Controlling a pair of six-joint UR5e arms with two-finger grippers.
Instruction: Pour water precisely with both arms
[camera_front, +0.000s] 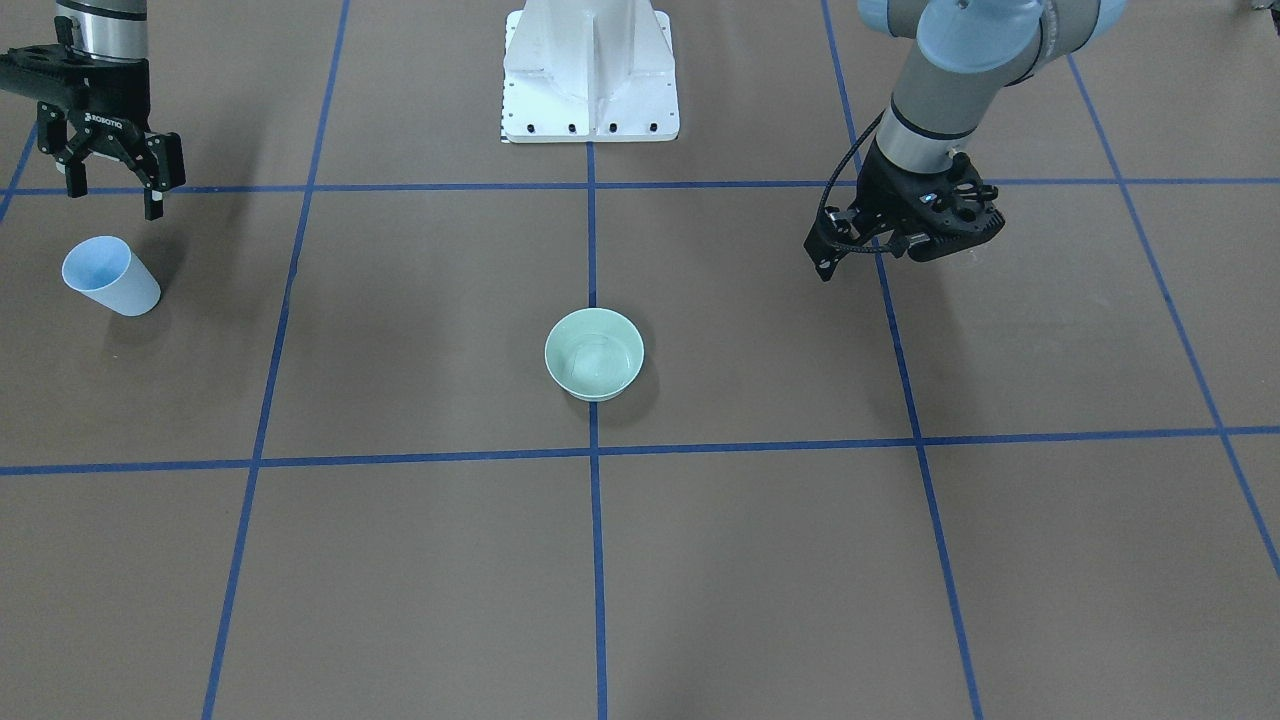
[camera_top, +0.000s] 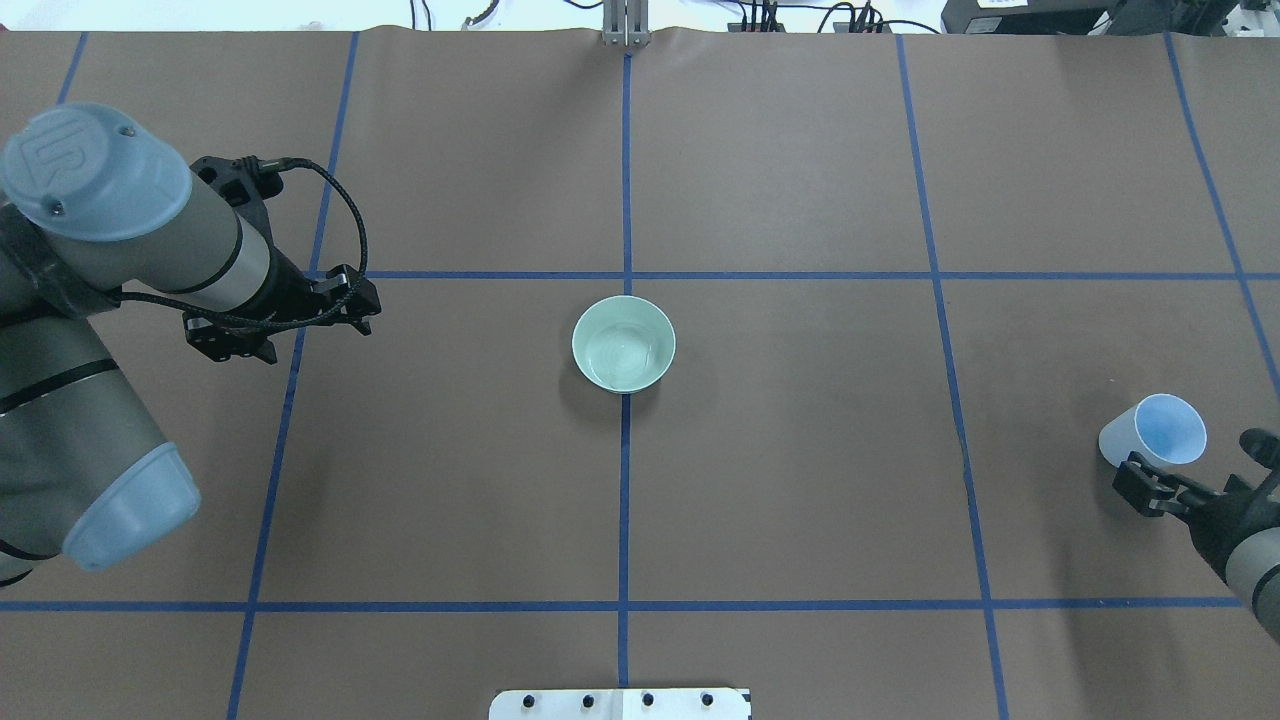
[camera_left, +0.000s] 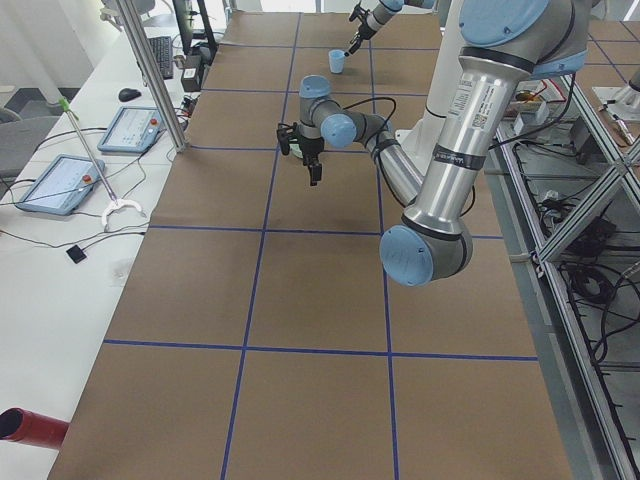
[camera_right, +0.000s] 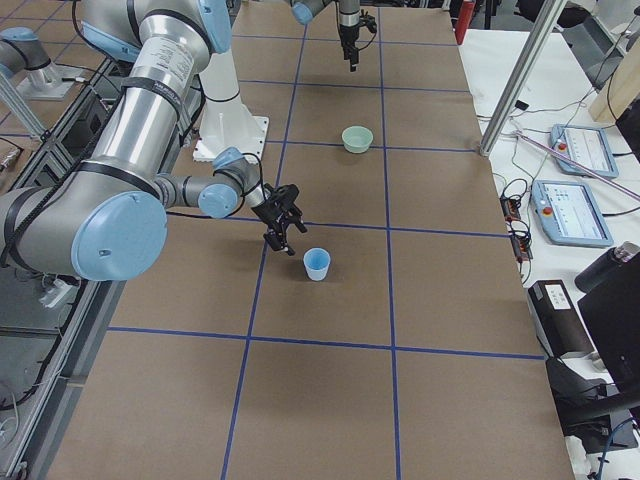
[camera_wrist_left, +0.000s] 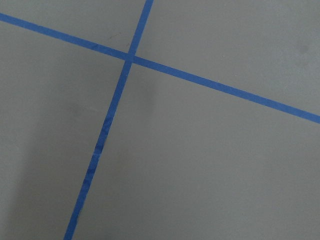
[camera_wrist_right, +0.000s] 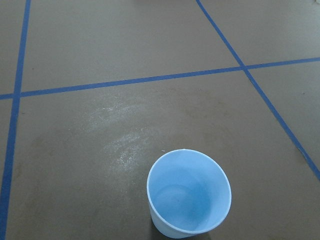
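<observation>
The right gripper (camera_front: 115, 195), jaws spread wide, hangs upper left just above the blue cup (camera_front: 108, 275), likely lined up to take it. No water shows in the green bowl (camera_front: 595, 393) at centre. The left gripper (camera_front: 915, 225) hangs upper right, its jaws wide open too. The table (camera_front: 760, 560) is brown with a blue tape grid. Tablets (camera_left: 60, 185) lie on a side desk.

Matt brown paper-like table covering (camera_front: 760, 560), faintly scuffed in places, crossed by smooth blue tape lines (camera_front: 593, 560). A small pale-green round bowl (camera_front: 562, 340) looks glazed and glossy (ceramic or hard plastic, hard to tell). A light-blue tapered cup (camera_front: 112, 277) looks like thin smooth plastic, satin rather than shiny. The silver-grey tubular left arm (camera_top: 150, 245) has a dull metal look; its light-blue joint cap (camera_top: 95, 170) is matt plastic, with a black braided cable (camera_top: 362, 235) beside it.
</observation>
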